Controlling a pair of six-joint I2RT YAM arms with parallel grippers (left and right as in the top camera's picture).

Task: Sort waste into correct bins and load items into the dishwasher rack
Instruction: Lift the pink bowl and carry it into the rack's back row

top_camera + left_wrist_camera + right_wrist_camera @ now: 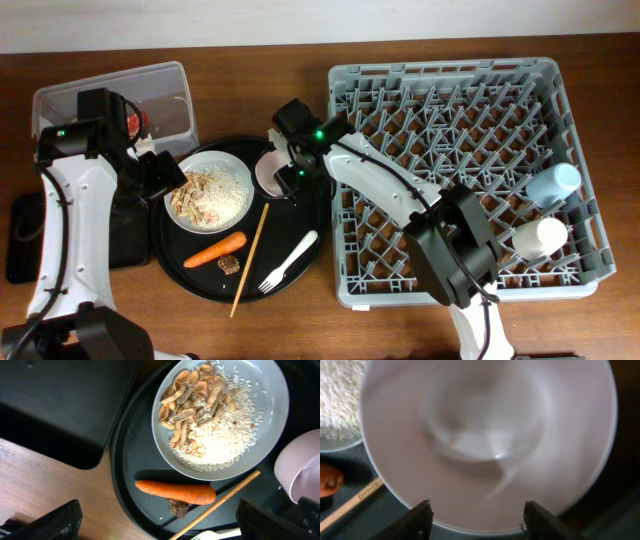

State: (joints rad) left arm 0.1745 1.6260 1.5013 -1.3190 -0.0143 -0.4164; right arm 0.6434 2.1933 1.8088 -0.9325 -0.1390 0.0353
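"Grey rack [450, 70] holds only the blue cup [553, 185] and the white cup [540, 237]. The red wrapper [135, 122] is in the clear tub [170, 105]."

"What's left?"

"The plate [272, 395], rice [220, 445], carrot [215, 251] and fork [288, 262], all beside the right claw [476, 510]."

"And the claw?"

"It's spread wide and empty, just above the pink bowl [485, 425]. I can't tell if it's touching."

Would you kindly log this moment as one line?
right claw open over pink bowl | left claw open above round tray | blue cup, white cup in rack
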